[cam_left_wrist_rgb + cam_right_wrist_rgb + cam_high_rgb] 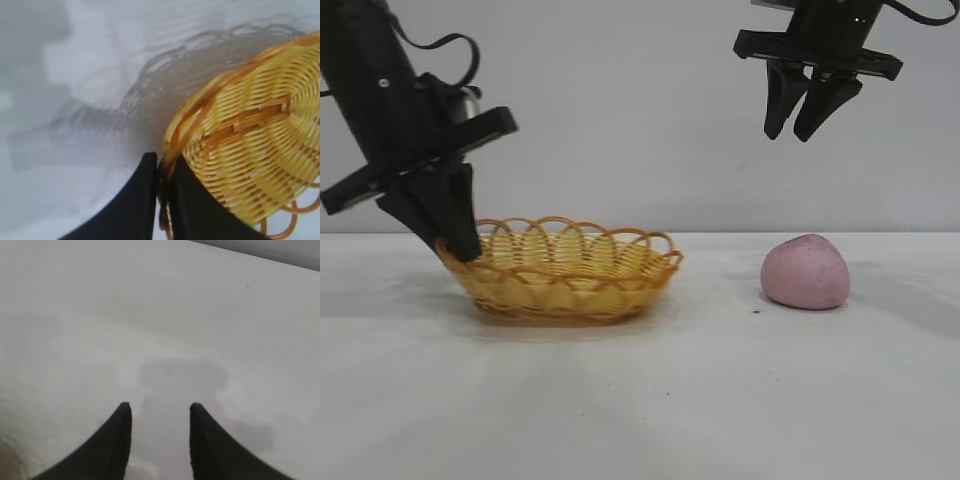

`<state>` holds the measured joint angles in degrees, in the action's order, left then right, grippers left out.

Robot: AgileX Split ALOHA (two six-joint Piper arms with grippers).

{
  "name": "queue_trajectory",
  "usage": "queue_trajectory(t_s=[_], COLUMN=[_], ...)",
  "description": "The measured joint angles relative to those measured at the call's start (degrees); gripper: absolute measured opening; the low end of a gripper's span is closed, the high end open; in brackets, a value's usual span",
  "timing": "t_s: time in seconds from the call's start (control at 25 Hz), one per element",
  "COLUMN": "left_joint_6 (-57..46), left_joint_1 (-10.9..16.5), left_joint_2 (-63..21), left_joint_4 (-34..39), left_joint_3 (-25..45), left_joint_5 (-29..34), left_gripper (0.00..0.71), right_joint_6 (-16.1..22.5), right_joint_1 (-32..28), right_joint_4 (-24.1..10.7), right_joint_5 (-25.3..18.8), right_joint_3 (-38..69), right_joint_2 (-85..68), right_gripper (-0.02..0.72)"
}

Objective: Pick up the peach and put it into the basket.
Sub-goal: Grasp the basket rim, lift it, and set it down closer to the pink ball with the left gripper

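The yellow wicker basket (570, 270) with an orange-brown looped rim stands on the white table at centre-left. My left gripper (463, 243) is shut on its left rim; in the left wrist view the rim (172, 145) runs between the two black fingers (142, 200), and the left gripper (163, 162) pinches it. The dusty-pink peach (806, 272) rests on the table to the right of the basket, untouched. My right gripper (798, 128) hangs high above the peach, open with nothing between its fingers (160, 410); its wrist view shows mostly bare table.
The white table (650, 400) spreads wide in front of the basket and the peach. A pale wall stands behind. The basket's inside (260, 135) holds nothing.
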<state>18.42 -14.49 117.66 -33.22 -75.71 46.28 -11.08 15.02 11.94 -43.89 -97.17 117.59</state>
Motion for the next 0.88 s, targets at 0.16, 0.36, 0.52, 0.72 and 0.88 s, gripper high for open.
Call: queue_trajectory(t_s=[0.16, 0.36, 0.52, 0.72, 0.88], left_joint_6=[0.11, 0.11, 0.11, -0.24, -0.24], left_joint_1=[-3.41, -3.69, -3.69, -2.66, 0.81], left_joint_2=[0.00, 0.00, 0.00, -1.09, -4.12], left_joint_4=[-1.81, -1.79, -1.79, 0.28, 1.91], left_joint_3=[1.46, 1.56, 1.56, 1.56, 1.79], left_joint_5=[-1.87, -1.87, -1.67, -0.57, 2.17], left_gripper=[0.000, 0.048, 0.187, 0.395, 0.400], right_joint_6=[-0.09, -0.09, -0.09, -0.09, -0.09], right_joint_1=[0.00, 0.00, 0.00, 0.00, 0.00], right_joint_4=[0.00, 0.00, 0.00, 0.00, 0.00], right_joint_5=[-0.38, -0.79, -0.79, -0.90, -0.98], right_joint_3=[0.00, 0.00, 0.00, 0.00, 0.00], right_joint_2=[0.00, 0.00, 0.00, 0.00, 0.00], right_gripper=[0.276, 0.276, 0.276, 0.276, 0.276])
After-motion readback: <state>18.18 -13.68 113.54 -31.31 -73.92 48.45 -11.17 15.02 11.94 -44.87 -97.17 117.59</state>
